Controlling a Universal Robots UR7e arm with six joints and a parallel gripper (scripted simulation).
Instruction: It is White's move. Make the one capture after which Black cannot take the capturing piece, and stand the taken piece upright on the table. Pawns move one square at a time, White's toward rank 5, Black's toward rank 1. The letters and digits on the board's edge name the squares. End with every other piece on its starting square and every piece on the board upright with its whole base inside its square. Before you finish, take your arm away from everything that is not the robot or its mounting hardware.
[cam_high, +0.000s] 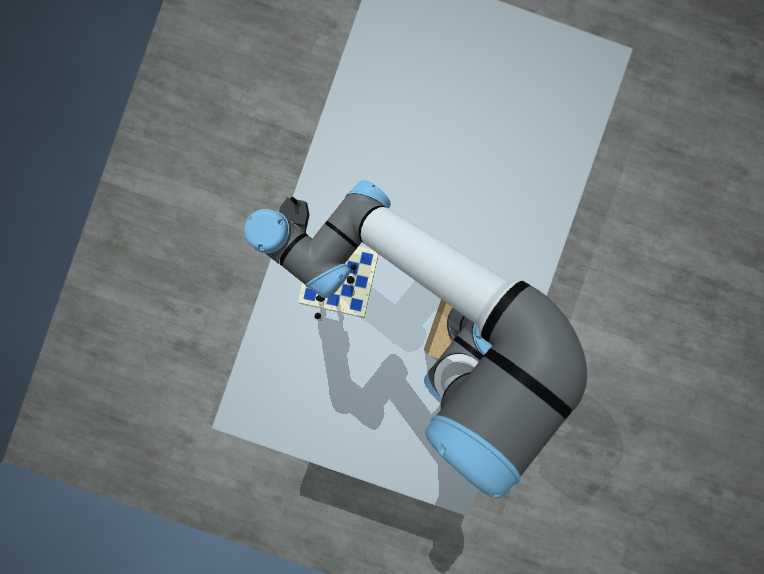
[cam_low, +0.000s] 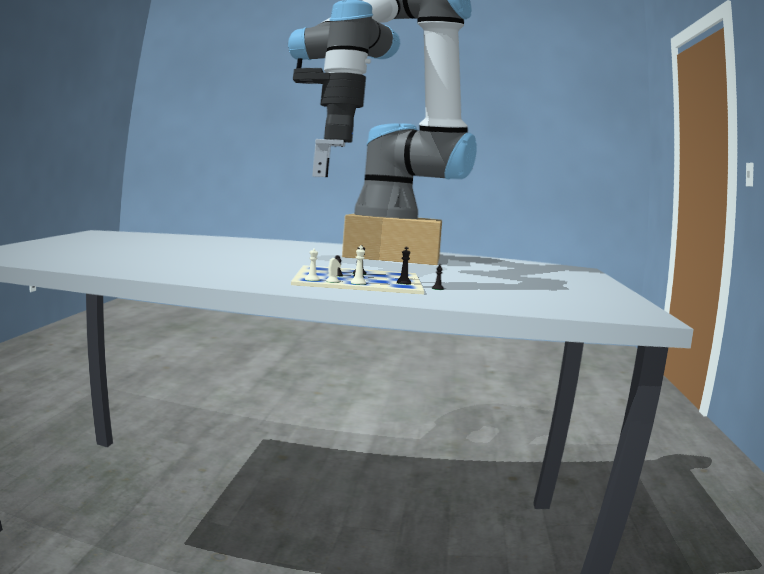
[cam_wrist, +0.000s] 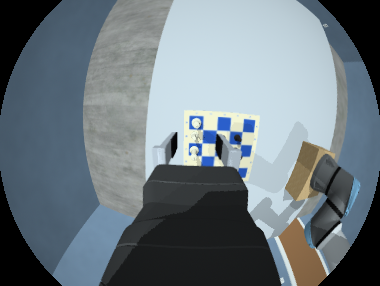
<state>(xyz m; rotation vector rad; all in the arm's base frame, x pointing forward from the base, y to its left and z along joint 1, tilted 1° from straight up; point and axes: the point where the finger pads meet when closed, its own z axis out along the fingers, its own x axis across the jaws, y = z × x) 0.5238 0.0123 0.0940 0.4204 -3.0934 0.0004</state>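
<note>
Exterior view: small black chess piece (cam_low: 437, 277) (cam_high: 317, 316) stands upright on the table, just beside the board, off its squares. Probably the taken piece; can't confirm type.

Cream-and-blue chequered board (cam_low: 358, 288) (cam_high: 361, 313) (cam_wrist: 256, 131) carries the rest. White row, left to right in exterior: tall white crowned piece (cam_low: 313, 266) (cam_wrist: 196, 122), white knight-like piece (cam_low: 334, 270) (cam_wrist: 194, 136), tall white king (cam_low: 359, 265) (cam_wrist: 194, 150). Tall black king (cam_low: 405, 265) (cam_high: 319, 298) is at the end nearest the off-board piece. Black knight-like piece (cam_low: 337, 264) (cam_high: 353, 267) and another black piece (cam_high: 350, 279) are behind the white ones, partly hidden. All visible pieces upright. Square names too small to read.

Two-finger gripper (cam_low: 320, 167) (cam_wrist: 196, 140): fully open, nothing held. Well above board and pieces, touching none.

Tan wooden block (cam_low: 392, 240) (cam_high: 437, 333) (cam_wrist: 300, 172) in front of the arm base; can't tell if hollow. Grey, white and light-blue arm (cam_low: 442, 74) (cam_high: 432, 259) reaches out over the table.

Pale grey table (cam_low: 185, 259) (cam_high: 481, 141) (cam_wrist: 240, 65), dark legs, arm shadows across the top. Grey wood-look floor (cam_low: 247, 382) (cam_high: 203, 111), blue walls (cam_low: 234, 123), brown door (cam_low: 701, 185) in white frame, white switch plate (cam_low: 749, 174) beside it.
</note>
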